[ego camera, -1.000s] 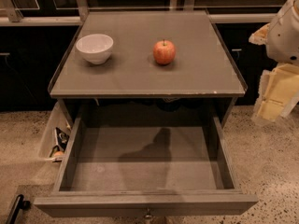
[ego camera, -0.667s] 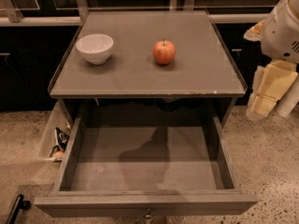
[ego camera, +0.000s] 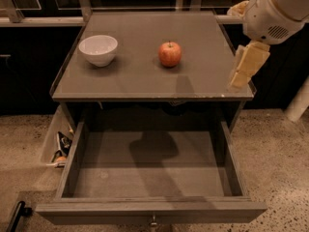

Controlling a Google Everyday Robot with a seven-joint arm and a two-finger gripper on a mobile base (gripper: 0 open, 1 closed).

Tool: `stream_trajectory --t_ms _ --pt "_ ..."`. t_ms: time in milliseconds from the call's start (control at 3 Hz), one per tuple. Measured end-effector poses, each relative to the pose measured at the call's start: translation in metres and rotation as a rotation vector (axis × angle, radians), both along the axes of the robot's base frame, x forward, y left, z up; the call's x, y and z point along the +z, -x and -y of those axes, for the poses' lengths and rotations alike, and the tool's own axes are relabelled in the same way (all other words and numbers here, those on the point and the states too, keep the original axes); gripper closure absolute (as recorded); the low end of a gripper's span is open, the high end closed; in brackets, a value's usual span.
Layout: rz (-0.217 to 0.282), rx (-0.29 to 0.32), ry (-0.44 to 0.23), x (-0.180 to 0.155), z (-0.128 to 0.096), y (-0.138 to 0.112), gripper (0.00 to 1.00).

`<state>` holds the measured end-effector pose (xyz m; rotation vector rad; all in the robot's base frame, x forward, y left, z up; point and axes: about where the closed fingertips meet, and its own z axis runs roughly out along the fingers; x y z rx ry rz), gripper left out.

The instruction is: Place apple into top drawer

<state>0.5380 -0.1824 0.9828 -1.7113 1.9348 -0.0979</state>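
The apple (ego camera: 170, 53) is small, red and yellowish, and stands upright on the grey cabinet top (ego camera: 140, 81), right of centre. The top drawer (ego camera: 145, 210) is pulled fully out below the cabinet top; its flat bottom is bare, and a small metal knob (ego camera: 153, 221) shows on its front panel. My gripper (ego camera: 240, 80) hangs from the white arm (ego camera: 275, 8) at the upper right, over the right edge of the cabinet top. It is well to the right of the apple, slightly nearer the front, and apart from it.
A white bowl (ego camera: 98, 49) stands on the cabinet top, left of the apple. A side bin (ego camera: 58, 146) with small items hangs on the cabinet's left side. A black handle (ego camera: 17, 215) lies on the speckled floor at the lower left. Dark cabinets stand behind.
The arm and gripper have moved left, from beside the cabinet to over its right edge. The apple, bowl and drawer have not moved.
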Motion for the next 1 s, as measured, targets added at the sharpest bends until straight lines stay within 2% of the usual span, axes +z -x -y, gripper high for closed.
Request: stream_trajectory --t_ms 333,1000 --pt "0.073 0.083 -0.016 -0.0145 -0.0175 -0.0610 0.00" --pt "0.081 0.092 -0.029 -0.0132 -0.0224 -0.0622 0.00"
